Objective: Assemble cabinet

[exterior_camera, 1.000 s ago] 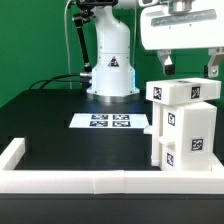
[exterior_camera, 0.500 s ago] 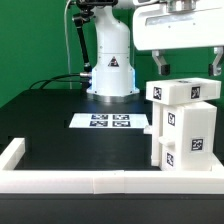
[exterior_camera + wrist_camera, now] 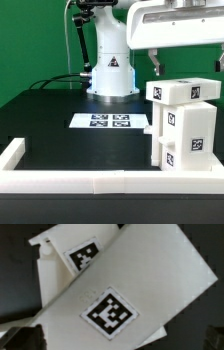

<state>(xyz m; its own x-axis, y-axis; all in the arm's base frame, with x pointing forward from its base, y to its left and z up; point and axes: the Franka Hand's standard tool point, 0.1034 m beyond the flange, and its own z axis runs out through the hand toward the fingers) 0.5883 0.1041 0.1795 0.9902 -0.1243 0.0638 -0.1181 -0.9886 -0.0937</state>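
The white cabinet (image 3: 183,125) stands upright on the black table at the exterior view's right, with a flat top panel (image 3: 185,92) lying across its body. Black-and-white tags show on its faces. My gripper (image 3: 187,62) hangs a little above the top panel. Its fingers (image 3: 155,62) are spread wide with nothing between them and touch nothing. The wrist view looks down on the cabinet (image 3: 120,291), with a tagged panel close below; my fingertips are not clear there.
The marker board (image 3: 110,121) lies flat in the middle of the table. The robot base (image 3: 111,70) stands behind it with cables to the exterior view's left. A low white border wall (image 3: 90,181) runs along the table's front and left edges.
My gripper has turned in place above the cabinet's top panel, fingers still spread. The cabinet has not moved.
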